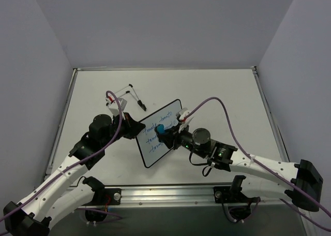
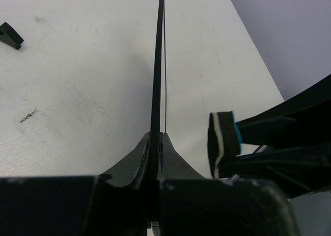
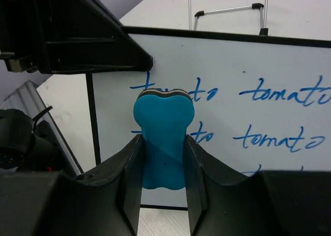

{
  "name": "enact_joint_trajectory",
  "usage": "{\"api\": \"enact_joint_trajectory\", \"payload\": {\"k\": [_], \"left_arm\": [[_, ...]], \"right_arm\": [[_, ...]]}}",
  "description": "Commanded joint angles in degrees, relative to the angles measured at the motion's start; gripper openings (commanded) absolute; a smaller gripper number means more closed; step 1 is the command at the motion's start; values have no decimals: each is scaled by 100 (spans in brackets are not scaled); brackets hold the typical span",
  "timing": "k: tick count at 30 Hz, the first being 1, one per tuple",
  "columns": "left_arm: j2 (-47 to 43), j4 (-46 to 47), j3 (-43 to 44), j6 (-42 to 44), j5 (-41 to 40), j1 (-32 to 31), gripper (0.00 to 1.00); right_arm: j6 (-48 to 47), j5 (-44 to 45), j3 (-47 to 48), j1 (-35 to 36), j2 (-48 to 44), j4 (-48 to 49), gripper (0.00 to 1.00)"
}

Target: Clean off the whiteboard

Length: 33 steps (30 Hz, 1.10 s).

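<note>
The whiteboard [image 1: 166,146], white with a thin black frame and blue handwriting reading "tomato" several times, is held tilted up off the table. My left gripper [image 1: 135,128] is shut on its left edge; in the left wrist view the board [image 2: 156,80] shows edge-on between the fingers. My right gripper [image 1: 169,136] is shut on a blue eraser [image 1: 161,128] in front of the board's face. In the right wrist view the eraser [image 3: 163,143] sits between my fingers just before the writing on the board [image 3: 248,158]. The eraser [image 2: 223,143] also shows in the left wrist view, a small gap from the board.
A small folding metal stand [image 1: 126,95] lies on the white table behind the board, and it shows in the right wrist view [image 3: 227,11]. Its black end shows at the left of the left wrist view. Grey walls close in the table on three sides.
</note>
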Motion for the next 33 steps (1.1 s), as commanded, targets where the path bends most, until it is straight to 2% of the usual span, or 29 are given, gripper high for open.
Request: {"api": "enact_joint_trajectory", "payload": {"k": [1, 5, 19, 25, 33], "left_arm": [[76, -512, 206, 319, -104, -35, 2], [59, -529, 215, 266, -113, -61, 2], [-64, -424, 171, 116, 89, -79, 2], [-100, -450, 224, 125, 229, -87, 2], [-135, -397, 206, 90, 317, -87, 2]], "right_arm": [[-202, 710, 319, 396, 453, 928, 9], [-238, 1116, 426, 590, 779, 1033, 8], [-317, 1081, 839, 705, 1482, 1113, 8], [-273, 1099, 681, 714, 1649, 1166, 8], [-361, 853, 865, 723, 1816, 683, 6]]}}
